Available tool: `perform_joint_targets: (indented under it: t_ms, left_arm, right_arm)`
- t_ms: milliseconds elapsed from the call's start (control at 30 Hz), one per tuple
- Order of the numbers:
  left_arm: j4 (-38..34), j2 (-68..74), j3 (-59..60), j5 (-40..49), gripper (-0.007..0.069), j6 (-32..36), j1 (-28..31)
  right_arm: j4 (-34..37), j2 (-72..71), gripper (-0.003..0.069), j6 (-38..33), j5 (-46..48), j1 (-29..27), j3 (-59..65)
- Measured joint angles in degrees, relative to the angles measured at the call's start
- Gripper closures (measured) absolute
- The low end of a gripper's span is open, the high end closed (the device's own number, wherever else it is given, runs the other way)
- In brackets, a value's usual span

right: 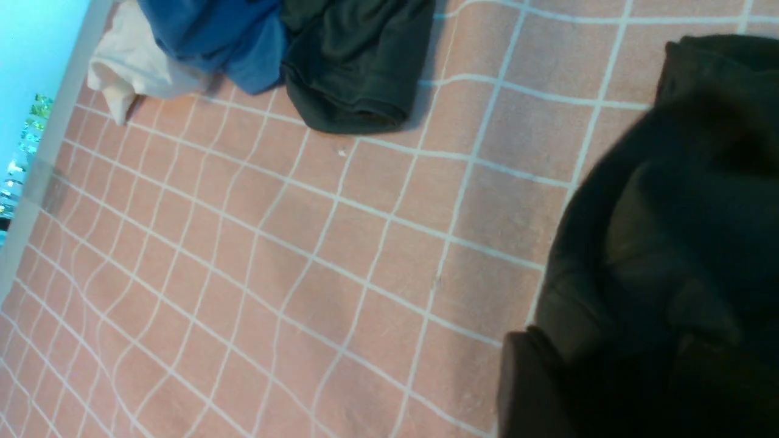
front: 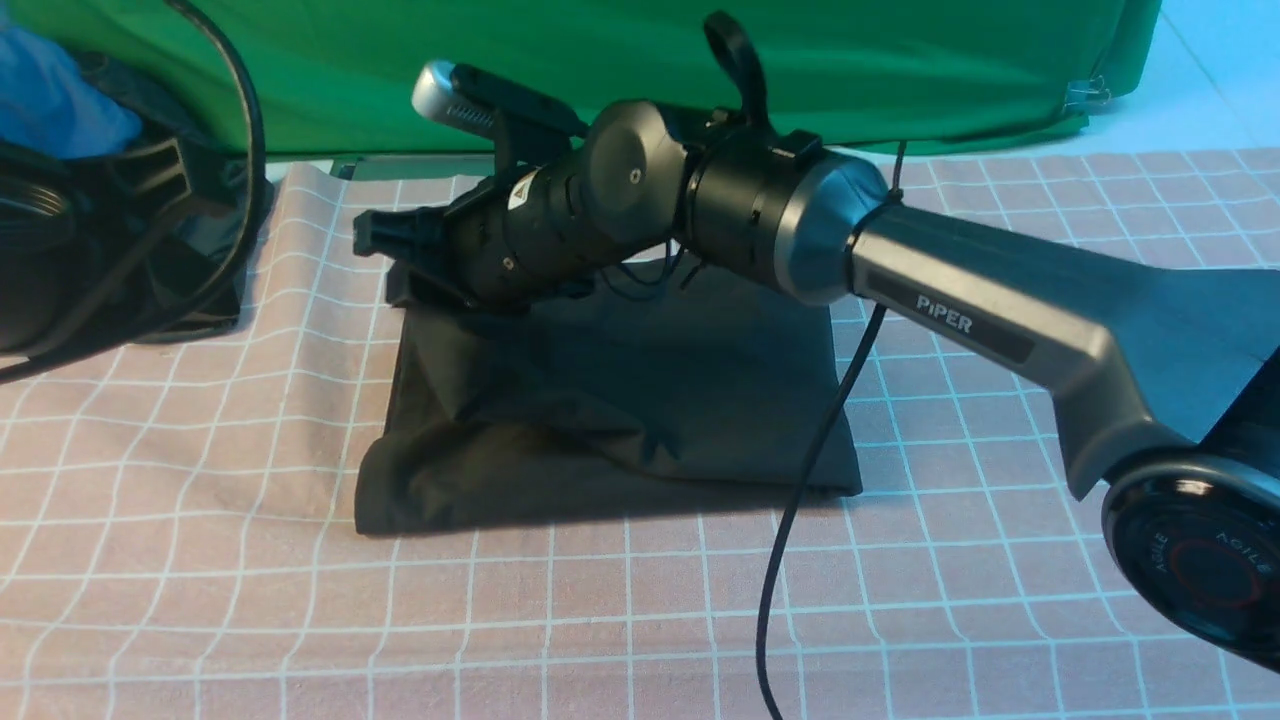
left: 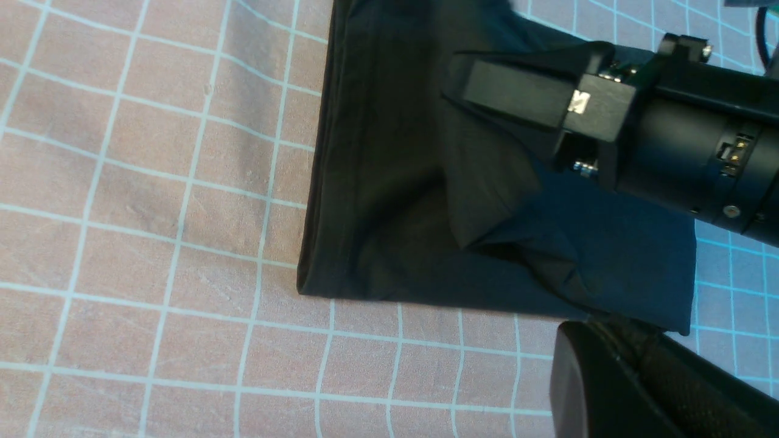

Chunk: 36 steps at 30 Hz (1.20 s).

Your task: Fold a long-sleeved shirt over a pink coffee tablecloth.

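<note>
Since shirt lies folded square on tablecloth, looks nearly done. Hands: left gripper closed, right gripper unclear.

bare tablecloth near side; right arm spans shirt.

Long-sleeved shirt: plain black, folded into a compact, roughly rectangular bundle. Lies near the middle of the pink coffee tablecloth, layered edges stacked neatly along one side, near left corner rounded and puffy. Rises in a tented crease at the far left corner; elsewhere rests flat with soft wrinkles. Pink coffee tablecloth: dusty pink with a thin white grid of squares, spread wide, gently rippled, reaching well beyond the shirt.
</note>
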Motion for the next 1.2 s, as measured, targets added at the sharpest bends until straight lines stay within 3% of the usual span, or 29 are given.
perform_joint_targets:
  t_ms: [67, 133, 267, 333, 367, 433, 533, 767, 933, 1200]
  left_arm:
    - [0.0, 0.0, 0.0, 0.05, 0.0611, 0.0, 0.0]
    - [0.0, 0.0, 0.0, 0.05, 0.0611, -0.06, 0.0]
    - [0.0, 0.0, 0.0, 0.06, 0.0611, -0.97, 0.0]
    - [0.0, 0.84, 0.0, 0.06, 0.0611, -1.23, 0.0]
    - [0.0, 0.98, 0.0, 0.06, 0.0611, -1.35, 0.0]
    - [-0.12, 3.5, 0.0, -0.59, 0.0611, -1.37, 0.0]
    - [-2.12, 8.14, 0.0, -3.22, 0.0611, 0.52, 0.0]
    - [-16.06, 23.57, -3.68, -11.11, 0.0611, 11.87, -0.43]
    - [-17.53, 35.1, -9.41, -13.52, 0.0611, 14.36, -4.06]
    - [-19.3, 48.34, -12.09, -17.41, 0.0611, 15.19, -10.38]
  right_arm:
    - [0.35, -0.06, 0.02, -0.5, 0.77, -0.08, 0.0]
    - [0.62, -0.45, 0.0184, -2.07, 3.38, -0.86, 0.0]
    - [-0.02, -2.19, 0.0212, -9.52, 9.9, -3.38, 0.0]
    - [-1.46, -5.66, 0.0333, -16.67, 17.36, -6.65, 0.0]
    - [-1.71, -5.96, 0.0346, -17.07, 17.9, -7.25, 0.0]
    - [-3.24, -9.51, 0.052, -21.32, 24.13, -11.11, 0.0]
    - [-5.38, -13.38, 0.0613, -23.1, 30.66, -15.5, -0.06]
    - [-11.0, -16.68, 0.0622, -24.25, 39.42, -21.6, 2.09]
    - [-11.17, -16.55, 0.0622, -24.25, 39.41, -20.82, 9.7]
    - [-10.5, -13.53, 0.0622, -23.69, 29.41, -19.31, 24.26]
